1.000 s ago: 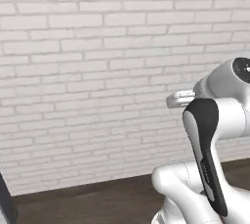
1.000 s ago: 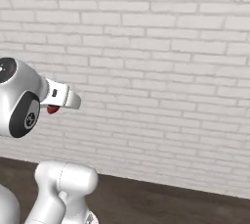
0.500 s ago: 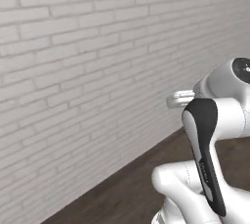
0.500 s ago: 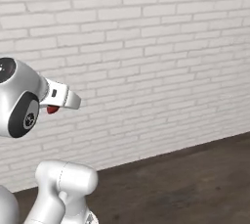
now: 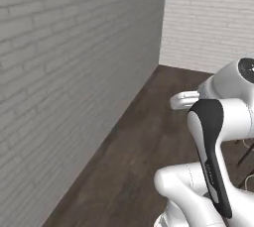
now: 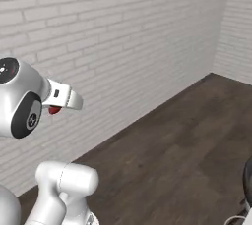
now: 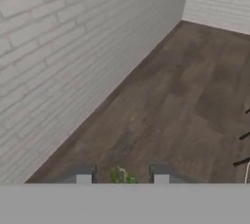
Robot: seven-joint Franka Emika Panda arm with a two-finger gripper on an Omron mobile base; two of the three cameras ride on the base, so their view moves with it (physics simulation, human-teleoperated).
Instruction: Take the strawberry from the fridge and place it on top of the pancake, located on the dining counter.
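Arm folded up close over the base, hand carried high, well above a dark wood floor. In the right base view, gripper sticking out sideways from the white wrist, with the strawberry showing as a small dark-red spot just under the white hand, tucked against it. In the hand view, two fingers rising at the bottom edge, set fairly close together, with a bit of green leafy top and pale fruit sitting between them; so narrowed on the strawberry and holding it, gap only as wide as the fruit. In the left base view, only the rounded white end of the hand visible past the black-and-white forearm; strawberry hidden there. Surroundings: white brick wall running along the left side and meeting a second brick wall at a far corner; same wall across the back of the right base view. Thin dark legs of some furniture at the right edge of the hand view, too little visible to tell what it is. Strawberry well apart from floor and walls, carried in the air.
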